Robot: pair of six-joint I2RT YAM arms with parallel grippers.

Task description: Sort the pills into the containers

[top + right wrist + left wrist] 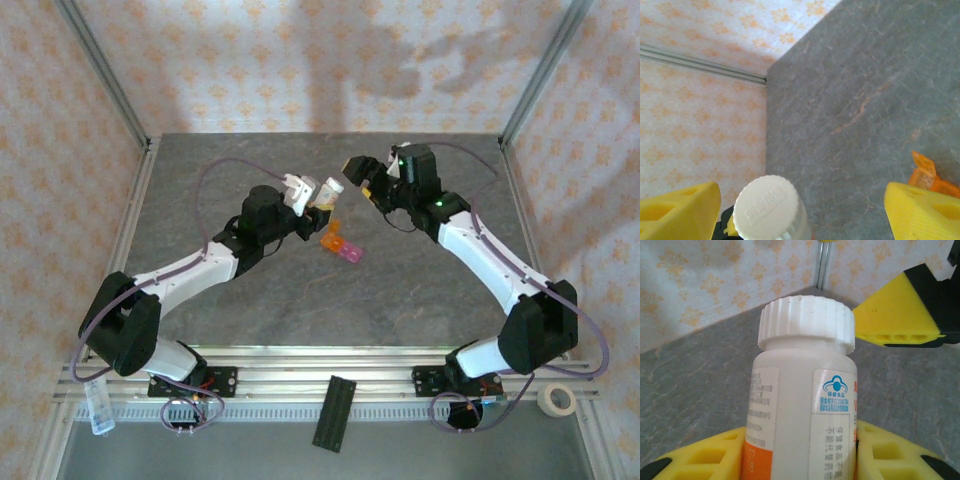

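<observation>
- White bottle [805, 400] sits nearest, gripped between the yellow fingers [695, 460] of the left gripper [800, 455], which is clamped on its body. The ribbed cap [807, 322] is on.
- Right gripper [799, 212] has its jaws wide apart, both fingers still short of the cap. Neither finger is clearly pressing on it.
- Risk: if those jaws close off-centre, they could catch only the cap's edge and slip on the ribs. They could also twist the whole bottle in the left grip instead of turning the cap.
- Risk: the bottle appears to be held clear of the table [250, 300], close to the containers. A cap that comes free with a jerk could scatter pills across the slab, some toward its edges.
- Risk: the containers look light, so a low-swinging finger could shove them out of place.
- Containers [340, 245] lie around the middle of the table, a little toward its far edge, between the two arms and just nearer than the bottle.
- They form a short joined strip of an orange compartment [329, 239] and a pink compartment [351, 256], both translucent.
- From the right wrist, a flap stands up on the orange compartment, likely an open lid. Whether the pink one is open I cannot tell.
</observation>
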